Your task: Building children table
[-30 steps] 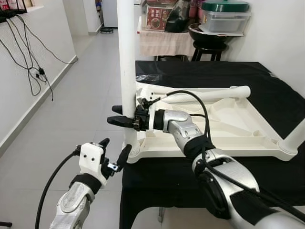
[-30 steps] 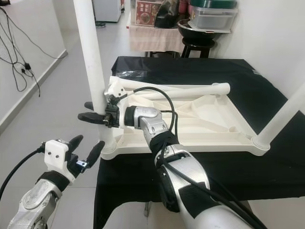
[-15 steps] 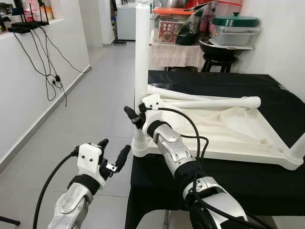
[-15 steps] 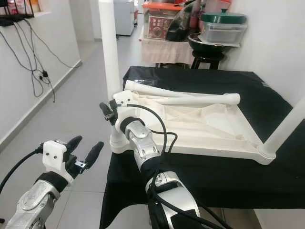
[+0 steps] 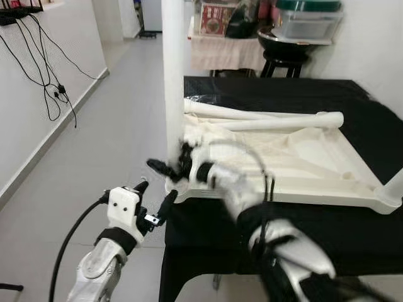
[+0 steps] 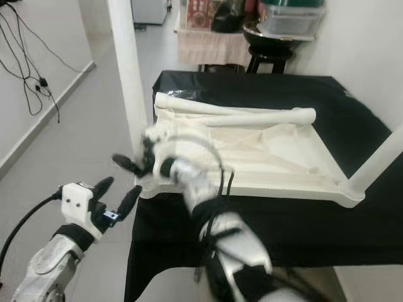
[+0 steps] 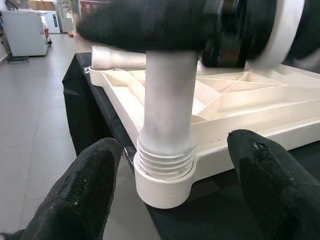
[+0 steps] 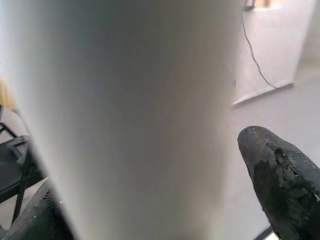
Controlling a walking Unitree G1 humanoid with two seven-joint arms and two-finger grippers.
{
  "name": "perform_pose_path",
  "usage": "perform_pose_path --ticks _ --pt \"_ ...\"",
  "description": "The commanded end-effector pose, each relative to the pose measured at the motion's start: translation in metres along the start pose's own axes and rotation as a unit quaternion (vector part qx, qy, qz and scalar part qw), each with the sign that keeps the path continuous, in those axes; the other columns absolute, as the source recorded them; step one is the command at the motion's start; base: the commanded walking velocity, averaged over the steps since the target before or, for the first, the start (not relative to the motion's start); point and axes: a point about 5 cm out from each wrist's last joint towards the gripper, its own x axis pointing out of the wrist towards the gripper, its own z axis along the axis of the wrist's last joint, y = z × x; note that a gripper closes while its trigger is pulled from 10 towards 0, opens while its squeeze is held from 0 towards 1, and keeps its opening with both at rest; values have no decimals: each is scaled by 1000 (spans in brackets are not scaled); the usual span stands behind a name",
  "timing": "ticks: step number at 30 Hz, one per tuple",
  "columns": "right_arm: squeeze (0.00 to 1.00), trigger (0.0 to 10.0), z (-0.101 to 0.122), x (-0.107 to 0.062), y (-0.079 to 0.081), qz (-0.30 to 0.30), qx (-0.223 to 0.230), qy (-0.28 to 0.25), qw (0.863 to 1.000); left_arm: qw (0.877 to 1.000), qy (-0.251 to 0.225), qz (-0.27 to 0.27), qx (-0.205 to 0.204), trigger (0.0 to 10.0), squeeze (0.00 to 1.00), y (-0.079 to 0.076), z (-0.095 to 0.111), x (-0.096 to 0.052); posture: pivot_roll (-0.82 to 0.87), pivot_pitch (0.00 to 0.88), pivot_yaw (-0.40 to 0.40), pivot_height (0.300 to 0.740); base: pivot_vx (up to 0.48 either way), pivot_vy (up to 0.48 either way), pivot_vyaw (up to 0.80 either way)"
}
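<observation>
The white children's table lies upside down on a black-covered table. One white leg stands upright in the near left corner socket. My right gripper, blurred, sits low on that leg with a finger on each side. In the right wrist view the leg stands between the fingers, with a gap to one fingertip. My left gripper is open just in front of the socket, its fingers either side of it and not touching. Two loose legs lie across the far side.
Another upright leg stands at the near right corner. A stool with a black pan and storage boxes stand behind the table. Cables hang on the left wall above open grey floor.
The camera has shifted. My right gripper has dropped down the upright leg toward its base and is blurred. The left gripper has stayed where it was.
</observation>
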Motion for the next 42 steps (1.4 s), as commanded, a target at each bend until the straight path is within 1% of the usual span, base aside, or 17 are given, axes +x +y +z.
perform_pose_path --ticks 1,5,6,7,8,9,23,24,25,27,28,29,31,32,34,35,42 --pt "0 10000 -15 -6 -1 43 -9 53 998 1000 6 -20 4 10000 0 -5 -1 -6 69 0 -52 740 0 0 0" --pt "0 10000 -15 -10 -5 71 -15 75 995 999 15 -34 4 10000 0 -10 -3 -10 74 0 -53 740 0 0 0" --pt "0 7725 -13 -11 -7 73 -11 77 994 999 19 -38 8 10000 0 -12 -4 -12 76 0 -52 740 0 0 0" --pt "0 2157 -12 -11 -8 72 -8 77 994 999 21 -40 11 10000 0 -15 -4 -14 76 0 -52 740 0 0 0" --pt "0 2157 -12 -11 -8 72 -8 77 994 999 21 -40 11 10000 0 -15 -4 -14 76 0 -52 740 0 0 0" --pt "0 0 -10 -12 -11 68 -5 77 995 999 22 -41 14 10000 0 -17 -5 -17 78 0 -53 740 0 0 0" --pt "0 0 -1 -33 -44 -52 32 31 998 999 19 -35 9 10000 0 -33 -4 -29 59 0 -45 740 0 0 0" --pt "0 0 -5 -45 -56 -116 34 36 992 999 19 -31 7 10000 0 -32 -5 -30 52 2 -45 740 0 0 0" --pt "0 0 -21 -65 -71 -261 50 45 963 1000 18 -24 7 10000 0 -30 -5 -31 34 16 -50 740 0 0 0" --pt "0 0 -21 -65 -71 -261 50 45 963 1000 18 -24 7 10000 0 -30 -5 -31 34 16 -50 740 0 0 0" --pt "0 0 -34 -82 -79 -361 59 55 929 1000 17 -20 7 10000 0 -29 -5 -31 34 16 -50 740 0 0 0" --pt "0 0 -34 -82 -79 -361 59 55 929 1000 17 -20 7 10000 0 -29 -5 -31 34 16 -50 740 0 0 0" --pt "0 0 -52 -87 -58 -380 48 63 921 1000 15 -16 3 10000 0 -26 -4 -31 22 42 -37 740 0 0 0" --pt "0 0 -64 -93 -35 -387 42 68 919 1000 12 -18 0 10000 0 -25 -3 -31 3 42 -22 740 0 0 0" --pt "0 0 -64 -93 -35 -387 42 68 919 1000 12 -18 0 10000 0 -25 -3 -31 3 42 -22 740 0 0 0" --pt "0 0 -64 -92 -21 -370 26 65 926 1000 12 -19 -4 10000 0 -22 -3 -30 -18 32 -2 740 0 0 0" --pt "0 0 -53 -74 -18 -348 -1 45 936 1000 13 -26 -10 10000 0 -20 -3 -28 -3 23 -12 740 0 0 0"
